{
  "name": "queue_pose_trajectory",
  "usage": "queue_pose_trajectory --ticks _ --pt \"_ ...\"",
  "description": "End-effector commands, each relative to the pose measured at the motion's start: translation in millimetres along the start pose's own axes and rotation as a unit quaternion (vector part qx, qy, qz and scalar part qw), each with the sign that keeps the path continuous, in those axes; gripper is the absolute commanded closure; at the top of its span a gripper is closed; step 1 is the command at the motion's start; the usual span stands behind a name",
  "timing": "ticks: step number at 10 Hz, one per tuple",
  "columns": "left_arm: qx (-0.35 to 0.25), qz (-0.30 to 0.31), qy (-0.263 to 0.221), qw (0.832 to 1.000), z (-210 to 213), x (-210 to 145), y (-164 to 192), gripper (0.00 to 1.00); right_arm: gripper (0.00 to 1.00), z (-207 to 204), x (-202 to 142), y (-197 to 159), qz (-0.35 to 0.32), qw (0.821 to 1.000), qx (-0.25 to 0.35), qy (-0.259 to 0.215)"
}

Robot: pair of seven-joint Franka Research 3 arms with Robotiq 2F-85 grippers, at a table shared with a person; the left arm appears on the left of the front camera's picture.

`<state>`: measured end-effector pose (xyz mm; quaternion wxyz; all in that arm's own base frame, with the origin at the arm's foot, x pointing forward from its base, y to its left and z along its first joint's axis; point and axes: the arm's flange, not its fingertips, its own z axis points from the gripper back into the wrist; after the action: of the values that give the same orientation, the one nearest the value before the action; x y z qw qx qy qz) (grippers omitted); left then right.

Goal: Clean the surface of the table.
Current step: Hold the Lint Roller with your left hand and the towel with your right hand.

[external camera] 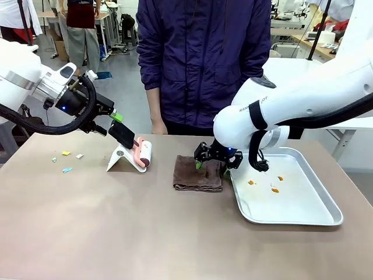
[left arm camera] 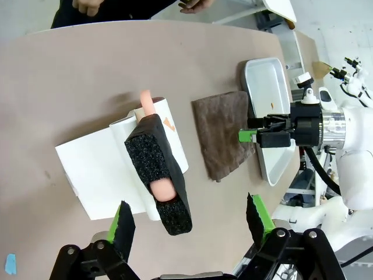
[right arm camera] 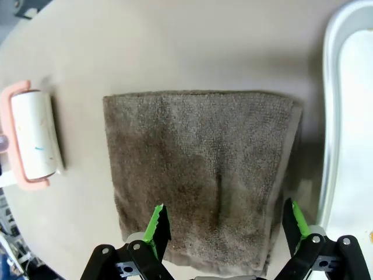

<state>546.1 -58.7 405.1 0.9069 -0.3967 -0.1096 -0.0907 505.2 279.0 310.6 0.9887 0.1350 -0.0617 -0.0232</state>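
**Step in hand:** tool pick-up, as I judge it; no wiping has begun. The table (external camera: 116, 227) spreads across the whole foreground under both my arms. Small paper scraps (external camera: 66, 153) lie on its left part.

**My left gripper (left arm camera: 189, 220):** jaws spread wide and holding nothing. The black foam handle (left arm camera: 158, 175) of the lint roller (external camera: 144, 153) sits between the green pads, clear of both. The roller rests on its white stand (external camera: 119, 158).

**My right gripper (right arm camera: 225, 224):** jaws wide apart and empty, hanging low over the near edge of the folded brown cloth (right arm camera: 198, 169). I cannot tell whether the pads touch it. The cloth lies just beside the silver tray (external camera: 303, 201), which holds a few orange crumbs (external camera: 274, 188).

**Next move calls for:**
- Left: close squarely on the handle, then lift the roller off the stand without tipping it.
- Right: lower and pinch the cloth, catching all its layers.
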Motion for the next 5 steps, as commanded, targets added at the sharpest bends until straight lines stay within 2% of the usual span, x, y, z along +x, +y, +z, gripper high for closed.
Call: queue_pose_trajectory --ticks 1,5 --pt "-0.015 -0.001 -0.006 1.0 -1.1 4.0 -2.0 0.0 0.0 -4.5 6.9 16.6 -0.009 1.0 -0.026 0.002" --pt "-0.02 -0.006 -0.013 1.0 -1.8 3.8 -0.6 0.0 0.0 -13.9 6.5 25.3 -0.006 0.999 -0.053 0.007"
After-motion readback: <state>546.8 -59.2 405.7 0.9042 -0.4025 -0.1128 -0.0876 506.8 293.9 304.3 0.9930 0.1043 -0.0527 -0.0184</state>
